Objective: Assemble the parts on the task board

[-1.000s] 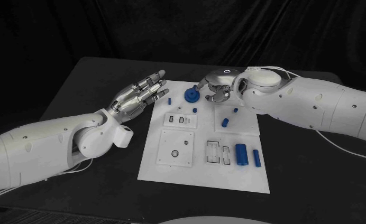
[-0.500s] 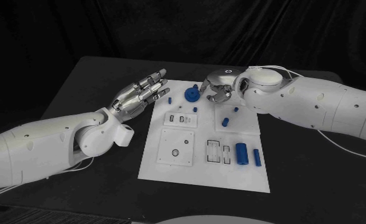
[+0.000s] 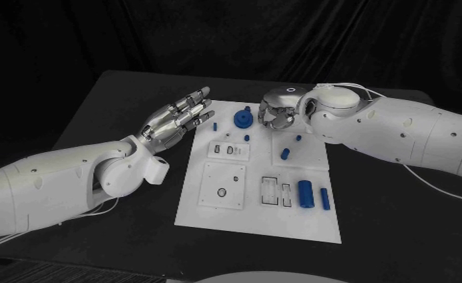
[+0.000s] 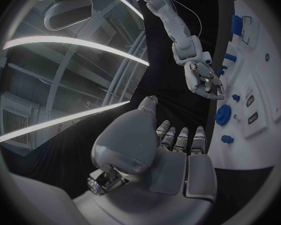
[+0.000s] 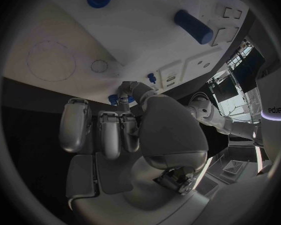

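Closed beside a blue gear [image 3: 244,119] lying flat at the task board [image 3: 258,219] far end, right robot hand [image 3: 276,115]; left robot hand [image 3: 177,121] spread, holding nothing, beside the board.

My hands [image 3: 178,121] look like shiny smooth metal — the task board [image 3: 258,193] is smooth white plastic, the surface [image 3: 115,106] dull black.

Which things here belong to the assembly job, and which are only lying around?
Belong to the job:
- task board
- blue gear, lying flat beside the right hand
- large blue cylinder
- slim blue cylinder
- blue peg
- left hand, open beside the board

Only lying around:
- black table
- nothing else loose is visible
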Available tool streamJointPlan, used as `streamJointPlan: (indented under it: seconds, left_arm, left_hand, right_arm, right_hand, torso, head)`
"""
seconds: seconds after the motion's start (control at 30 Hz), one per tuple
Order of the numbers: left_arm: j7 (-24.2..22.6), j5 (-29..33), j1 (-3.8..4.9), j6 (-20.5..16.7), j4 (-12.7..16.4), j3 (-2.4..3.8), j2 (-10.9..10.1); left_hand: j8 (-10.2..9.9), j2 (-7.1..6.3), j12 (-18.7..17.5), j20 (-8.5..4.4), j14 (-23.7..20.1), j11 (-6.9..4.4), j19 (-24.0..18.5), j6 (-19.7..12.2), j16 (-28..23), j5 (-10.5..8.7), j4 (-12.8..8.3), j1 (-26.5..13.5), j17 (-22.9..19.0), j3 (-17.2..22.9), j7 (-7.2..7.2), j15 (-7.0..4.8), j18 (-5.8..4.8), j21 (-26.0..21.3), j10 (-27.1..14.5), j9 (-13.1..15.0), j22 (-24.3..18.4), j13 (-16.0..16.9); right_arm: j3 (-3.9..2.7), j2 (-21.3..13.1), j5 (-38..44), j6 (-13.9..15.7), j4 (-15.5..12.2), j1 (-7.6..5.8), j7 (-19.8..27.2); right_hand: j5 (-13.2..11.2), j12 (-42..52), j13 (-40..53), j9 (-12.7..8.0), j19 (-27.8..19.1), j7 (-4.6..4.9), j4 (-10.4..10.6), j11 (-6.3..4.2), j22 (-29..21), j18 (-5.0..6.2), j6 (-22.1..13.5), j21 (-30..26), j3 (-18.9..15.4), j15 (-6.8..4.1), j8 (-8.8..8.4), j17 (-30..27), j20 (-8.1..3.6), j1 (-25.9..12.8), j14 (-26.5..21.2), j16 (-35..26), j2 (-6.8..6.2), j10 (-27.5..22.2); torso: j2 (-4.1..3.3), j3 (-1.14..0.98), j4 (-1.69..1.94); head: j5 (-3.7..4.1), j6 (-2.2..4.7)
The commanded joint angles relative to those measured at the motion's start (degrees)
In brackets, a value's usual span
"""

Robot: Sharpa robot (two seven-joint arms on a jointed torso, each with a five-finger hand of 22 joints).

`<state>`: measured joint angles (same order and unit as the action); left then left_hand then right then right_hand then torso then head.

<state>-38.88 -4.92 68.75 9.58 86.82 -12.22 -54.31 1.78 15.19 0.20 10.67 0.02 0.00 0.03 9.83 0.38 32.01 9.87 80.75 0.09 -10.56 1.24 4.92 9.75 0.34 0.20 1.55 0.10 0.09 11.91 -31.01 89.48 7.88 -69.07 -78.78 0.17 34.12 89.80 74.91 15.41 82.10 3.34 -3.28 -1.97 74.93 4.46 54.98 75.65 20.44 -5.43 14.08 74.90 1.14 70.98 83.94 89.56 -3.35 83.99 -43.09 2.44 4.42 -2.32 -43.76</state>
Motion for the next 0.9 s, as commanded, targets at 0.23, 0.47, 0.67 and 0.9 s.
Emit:
streamJointPlan:
  seconds: [0.23, 0.47, 0.67, 0.9]
  left_arm:
    - [-1.06, 0.23, 0.06, 0.58, 0.15, 0.04, -0.07]
    - [-1.03, 0.23, 0.06, 0.59, 0.06, 0.04, 0.04]
    - [-1.02, 0.23, 0.06, 0.68, -0.05, 0.04, 0.23]
    - [-1.02, 0.23, 0.06, 0.71, -0.07, 0.04, 0.27]
  left_hand:
    - [0.03, 0.19, -0.14, 0.39, -0.02, 0.45, 0.06, -0.10, -0.38, 0.20, -0.32, -0.20, -0.09, 0.04, 0.11, 0.38, 0.14, -0.26, -0.08, -0.02, -0.03, -0.03]
    - [0.03, 0.19, -0.14, 0.39, -0.02, 0.45, 0.06, -0.10, -0.38, 0.20, -0.32, -0.20, -0.09, 0.04, 0.11, 0.38, 0.14, -0.26, -0.08, -0.02, -0.03, -0.03]
    - [0.04, 0.22, -0.13, 0.41, -0.02, 0.50, 0.07, -0.07, -0.38, 0.21, -0.36, -0.24, -0.09, 0.06, 0.13, 0.41, 0.14, -0.25, -0.06, -0.02, -0.02, -0.02]
    - [0.04, 0.22, -0.13, 0.41, -0.02, 0.50, 0.07, -0.07, -0.38, 0.21, -0.36, -0.24, -0.09, 0.06, 0.13, 0.41, 0.14, -0.25, -0.06, -0.02, -0.02, -0.02]
  right_arm:
    - [-0.03, 0.16, -1.86, 1.89, -0.11, 0.13, 0.55]
    - [-0.03, 0.40, -2.02, 1.53, -0.05, 0.13, 0.49]
    - [-0.03, 1.18, -2.05, 1.14, 0.43, 0.15, 0.58]
    - [-0.03, 2.03, -2.06, 0.63, 1.23, 0.59, 0.72]
  right_hand:
    - [-0.76, 0.20, 15.09, 1.12, -0.24, 0.72, -0.09, 0.74, 6.73, -0.44, -10.60, -0.97, 0.60, 0.74, -3.41, 14.13, 0.51, -0.44, 5.77, -0.54, 0.78, 6.01]
    - [-1.03, 0.20, 15.09, -1.42, -0.22, -0.79, -0.42, -0.31, 6.89, -0.37, -16.26, -1.25, 2.01, 0.04, -7.47, 14.09, 0.09, -0.37, 5.75, -0.59, 0.29, 6.01]
    - [-1.21, 0.20, 15.09, -5.11, -0.22, -2.06, -0.61, -1.34, 6.97, -0.35, -24.77, -1.43, 2.35, -0.76, -10.17, 14.08, -0.62, -0.29, 5.75, -0.60, 0.22, 6.01]
    - [-1.27, 0.20, 15.09, -5.03, -0.19, -2.19, -0.58, -1.43, 7.00, -0.36, -24.29, -1.39, 2.34, -0.83, -10.14, 14.16, -0.69, -0.36, 5.77, -0.52, 0.21, 6.01]
  torso:
    - [-0.01, 0.02, 0.03]
    - [-0.02, 0.03, 0.03]
    - [-0.01, 0.04, 0.08]
    - [-0.02, 0.05, 0.17]
  head:
    - [-0.05, -0.09]
    - [0.02, -0.13]
    - [0.04, -0.10]
    - [-0.02, -0.15]
